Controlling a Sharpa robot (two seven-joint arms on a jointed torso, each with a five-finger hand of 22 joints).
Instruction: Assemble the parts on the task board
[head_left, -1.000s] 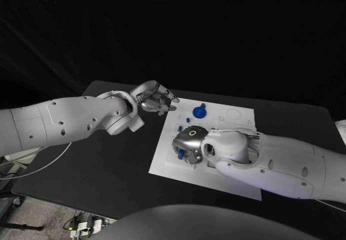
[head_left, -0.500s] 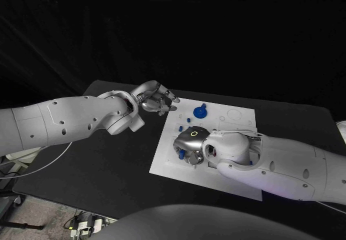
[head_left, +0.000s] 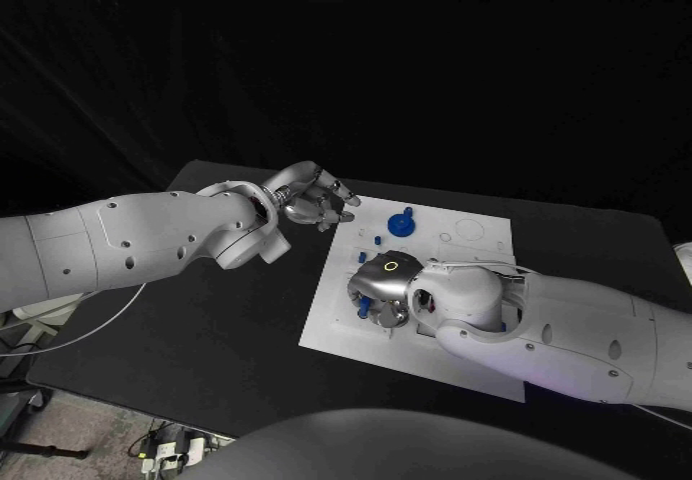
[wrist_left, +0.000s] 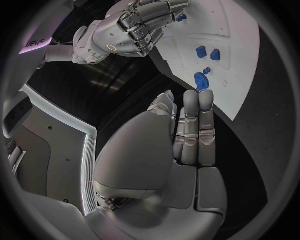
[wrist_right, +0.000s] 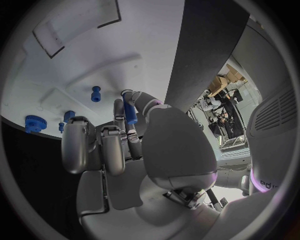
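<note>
R hand (wrist_right: 125, 145) pinches a blue peg (wrist_right: 130, 113) over the task board (head_left: 476, 240); L hand (head_left: 310, 200) hovers w/ fingers curled, holding nothing, beside board's edge.

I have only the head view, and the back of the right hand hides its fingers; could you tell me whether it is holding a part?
Observer: Yes. The right wrist view shows the right hand pinching a slim blue part between thumb and finger, over the board.
Operator: Thank you. Is the left palm empty?
Observer: Yes. The left wrist view shows the left hand with its fingers curled and nothing in it.
Operator: Is any loose part near the right fingers?
Observer: A small blue peg sits on the board, apart from them.
</note>
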